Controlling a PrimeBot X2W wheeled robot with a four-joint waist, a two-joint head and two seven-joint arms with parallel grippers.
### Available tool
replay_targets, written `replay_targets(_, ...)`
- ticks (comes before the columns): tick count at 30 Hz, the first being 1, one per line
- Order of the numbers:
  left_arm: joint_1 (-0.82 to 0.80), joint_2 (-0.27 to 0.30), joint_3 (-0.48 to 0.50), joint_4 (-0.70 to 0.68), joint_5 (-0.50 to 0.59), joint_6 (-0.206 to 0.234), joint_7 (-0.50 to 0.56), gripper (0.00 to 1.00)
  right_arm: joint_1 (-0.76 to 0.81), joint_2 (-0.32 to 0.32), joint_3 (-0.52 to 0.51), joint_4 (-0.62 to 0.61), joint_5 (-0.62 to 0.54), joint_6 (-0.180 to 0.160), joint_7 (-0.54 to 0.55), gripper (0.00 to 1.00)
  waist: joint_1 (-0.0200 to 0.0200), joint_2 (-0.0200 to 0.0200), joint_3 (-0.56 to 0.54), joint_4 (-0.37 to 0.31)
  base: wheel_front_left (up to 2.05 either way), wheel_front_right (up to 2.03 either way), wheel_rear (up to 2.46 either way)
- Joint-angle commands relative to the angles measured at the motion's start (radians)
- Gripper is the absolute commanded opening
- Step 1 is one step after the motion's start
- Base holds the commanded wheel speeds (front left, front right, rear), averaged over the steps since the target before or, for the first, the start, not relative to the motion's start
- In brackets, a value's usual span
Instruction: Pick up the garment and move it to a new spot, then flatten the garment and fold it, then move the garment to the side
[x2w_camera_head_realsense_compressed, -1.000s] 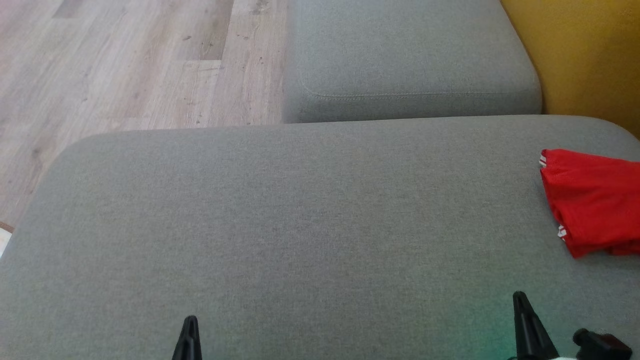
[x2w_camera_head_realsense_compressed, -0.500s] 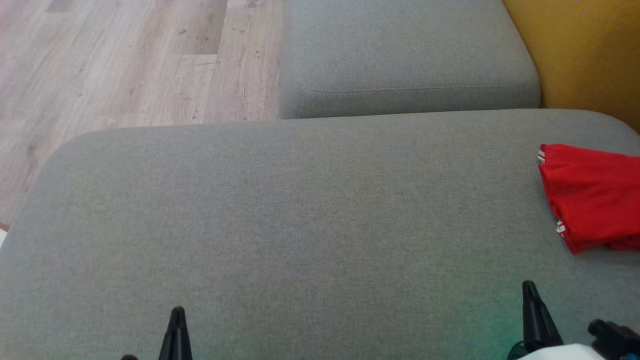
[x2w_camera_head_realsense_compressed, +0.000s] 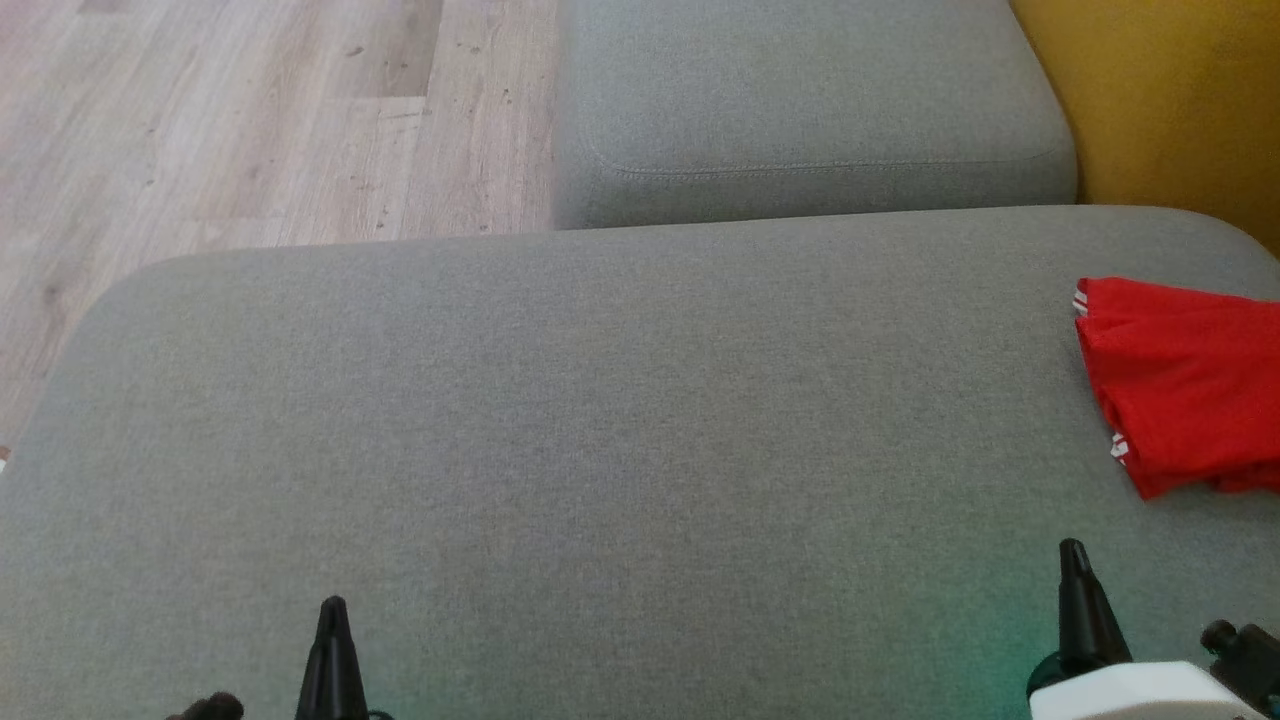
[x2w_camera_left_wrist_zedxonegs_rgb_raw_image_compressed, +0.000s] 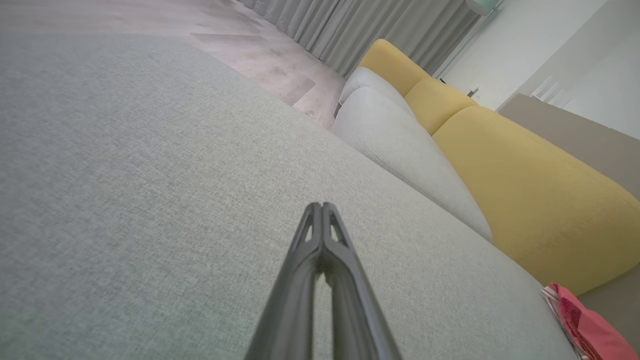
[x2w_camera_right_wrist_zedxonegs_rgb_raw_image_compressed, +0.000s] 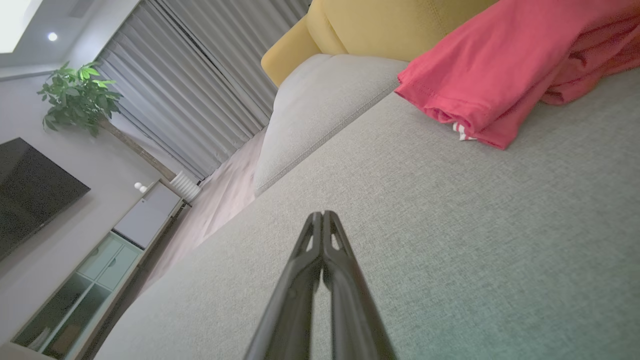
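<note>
1. Garment (x2w_camera_head_realsense_compressed: 1185, 385): red with white trim, folded into a compact pile. It lies on the seat at 3 o'clock in the head view, cut off by that view's edge, apart from both grippers.
2. Left gripper (x2w_camera_head_realsense_compressed: 332, 605): at 7 o'clock in the head view. Fingers are pressed together tip to tip and empty, over bare seat fabric, well apart from the garment. Whether the tips touch the fabric cannot be told.
3. Right gripper (x2w_camera_head_realsense_compressed: 1072, 548): at 5 o'clock in the head view. Fingers are closed tip to tip and empty. The garment sits at its 1 o'clock, near but not touching.
4. Seat (x2w_camera_head_realsense_compressed: 600, 420): wide grey woven cushion that bears the garment.
5. Second cushion (x2w_camera_head_realsense_compressed: 800, 100): grey, at 12 o'clock beyond the seat, with a stitched seam near its front edge.
6. Backrest (x2w_camera_head_realsense_compressed: 1170, 100): yellow, at 2 o'clock.
7. Floor (x2w_camera_head_realsense_compressed: 250, 120): pale wood planks, at 10 o'clock.
8. Right wrist view background: grey curtains (x2w_camera_right_wrist_zedxonegs_rgb_raw_image_compressed: 200, 90), plant (x2w_camera_right_wrist_zedxonegs_rgb_raw_image_compressed: 77, 97), dark screen (x2w_camera_right_wrist_zedxonegs_rgb_raw_image_compressed: 30, 190), cabinet (x2w_camera_right_wrist_zedxonegs_rgb_raw_image_compressed: 100, 270).
</note>
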Motion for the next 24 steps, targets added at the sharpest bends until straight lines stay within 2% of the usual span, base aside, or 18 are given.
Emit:
replay_targets(1, -0.055, 0.012, 0.027, -0.028, -0.035, -0.008, 0.007, 0.0, -0.054, -0.013, 0.0, -0.03, 0.037, 0.0, 0.005, 0.0, 0.0, 0.0, 0.002, -0.001, 0.0, 0.0, 0.0)
replay_targets(24, -0.123, 0.015, 0.078, -0.005, -0.296, -0.037, 0.068, 0.0, -0.114, -0.016, -0.023, -0.025, 0.295, 0.0, 0.067, 0.0, -0.0001, 0.0, 0.025, -0.014, 0.0, 0.0, 0.0)
